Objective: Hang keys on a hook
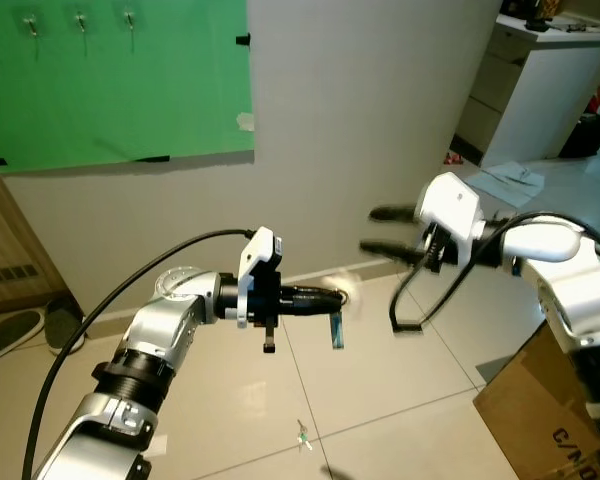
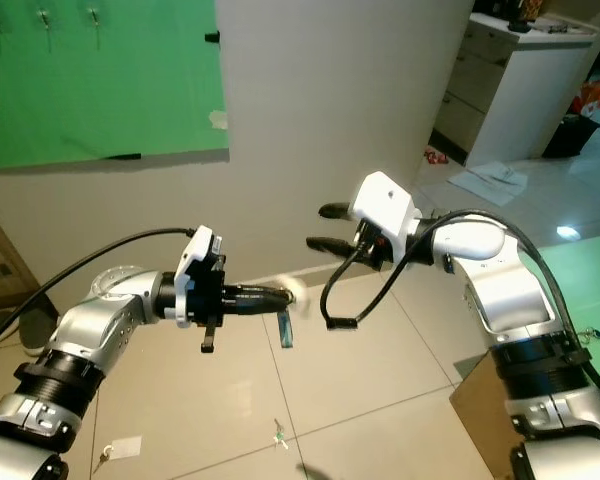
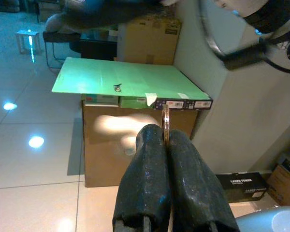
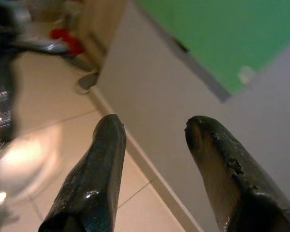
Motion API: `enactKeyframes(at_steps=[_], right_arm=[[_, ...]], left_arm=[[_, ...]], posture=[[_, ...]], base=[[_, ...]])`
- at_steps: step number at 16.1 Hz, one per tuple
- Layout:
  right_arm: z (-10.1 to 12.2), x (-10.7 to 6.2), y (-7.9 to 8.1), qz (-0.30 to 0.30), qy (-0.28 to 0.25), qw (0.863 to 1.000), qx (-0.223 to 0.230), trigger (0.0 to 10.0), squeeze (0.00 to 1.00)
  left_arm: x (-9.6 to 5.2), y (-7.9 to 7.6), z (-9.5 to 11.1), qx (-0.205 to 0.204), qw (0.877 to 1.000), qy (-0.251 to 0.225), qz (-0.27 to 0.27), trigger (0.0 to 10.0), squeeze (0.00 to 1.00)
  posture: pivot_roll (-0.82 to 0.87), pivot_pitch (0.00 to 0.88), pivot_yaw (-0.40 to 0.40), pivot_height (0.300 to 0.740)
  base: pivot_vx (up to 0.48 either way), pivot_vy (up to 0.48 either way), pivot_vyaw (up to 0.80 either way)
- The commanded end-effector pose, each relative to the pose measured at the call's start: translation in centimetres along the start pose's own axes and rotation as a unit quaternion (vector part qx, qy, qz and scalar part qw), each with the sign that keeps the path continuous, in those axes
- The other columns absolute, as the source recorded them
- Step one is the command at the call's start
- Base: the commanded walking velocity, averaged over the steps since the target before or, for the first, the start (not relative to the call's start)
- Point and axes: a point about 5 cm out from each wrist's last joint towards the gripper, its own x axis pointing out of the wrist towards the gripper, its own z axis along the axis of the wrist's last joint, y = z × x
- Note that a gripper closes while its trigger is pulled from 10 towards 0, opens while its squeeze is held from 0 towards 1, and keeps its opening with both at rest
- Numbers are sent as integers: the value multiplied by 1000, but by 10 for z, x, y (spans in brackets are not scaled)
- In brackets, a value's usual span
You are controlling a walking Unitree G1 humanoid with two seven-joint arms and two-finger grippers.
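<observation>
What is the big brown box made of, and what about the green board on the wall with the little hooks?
The brown box looks like plain cardboard: matte tan with black printed letters on its side. The green board looks like a flat, matte sheet, maybe paper or plastic, since dark tape seems to hold its lower edge. The hooks look like thin shiny metal, though they are too small to be sure.

we see a pale tiled floor [image 1: 380, 390] below us. a small green-tagged key [image 1: 303, 436] lies on it, and a cardboard box [image 1: 545, 415] stands at our right.
</observation>
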Motion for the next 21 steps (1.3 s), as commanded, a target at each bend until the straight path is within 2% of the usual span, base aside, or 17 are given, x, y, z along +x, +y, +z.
enactKeyframes(at_steps=[1,2,3,5,6,7,8,9,10,11,12,13,15,16,18,20,21], right_arm=[[-2,-3,-7,-34,-3,999,14,10000,1000],[-5,-2,-11,-65,-5,998,24,10000,1000],[-11,-1,-16,-140,-15,989,52,10000,1000],[-30,0,-17,-303,-31,942,139,10000,1000],[-36,1,-13,-330,-33,930,160,10000,1000],[-56,1,2,-381,-7,905,189,10000,773],[-70,2,18,-412,-5,881,232,10000,0],[-70,2,18,-412,-5,881,232,10000,0],[-80,6,38,-438,1,865,246,10000,0],[-83,7,46,-446,6,861,247,10000,0],[-90,11,65,-455,9,847,274,10000,0],[-91,13,71,-456,10,844,283,10000,0],[-96,12,82,-480,13,823,303,10000,0],[-97,11,84,-490,11,816,306,10000,0],[-97,13,84,-492,11,816,303,10000,0],[-96,18,85,-485,7,822,298,10000,0],[-95,20,86,-480,5,827,292,10000,0]], left_arm=[[2,-3,3,5,1000,0,-9,0,0],[1,-4,2,0,1000,3,-6,0,0],[0,-6,-2,-14,1000,6,10,0,0],[-1,-12,-15,-59,996,7,60,0,0],[1,-11,-17,-68,994,3,84,0,0],[2,-5,-23,-92,983,3,160,10000,0],[1,6,-22,-87,968,-11,237,10000,0],[1,6,-22,-87,968,-11,237,10000,0],[-2,18,-20,-95,943,-29,317,10000,0],[-4,21,-19,-100,933,-38,344,10000,0],[-9,26,-15,-91,908,-62,404,10000,0],[-11,27,-14,-87,900,-68,422,10000,0],[-24,28,-14,-55,850,-71,520,10000,0],[-34,27,-17,-41,813,-68,577,10000,0],[-41,22,-20,-21,772,-59,633,10000,0],[-37,18,-19,-5,770,-61,635,10000,0],[-38,17,-17,-2,763,-65,643,10000,0]], posture=[[-127,0,26,740],[-127,0,28,740],[-126,0,31,740],[-130,0,38,740],[-129,0,37,740],[-126,0,34,740],[-119,0,30,740],[-119,0,30,740],[-117,0,30,740],[-116,0,30,740],[-115,0,31,740],[-115,0,32,740],[-118,0,34,740],[-116,0,29,740],[-98,0,20,740],[-84,0,14,740],[-75,0,7,740]], base=[[0,0,0],[0,0,0],[0,0,0],[0,0,0],[0,0,0],[0,0,0],[0,0,0],[0,0,0],[0,0,0],[0,0,0],[0,0,0],[0,0,0],[0,0,0],[0,0,0],[0,0,0],[0,0,0],[0,0,0]])
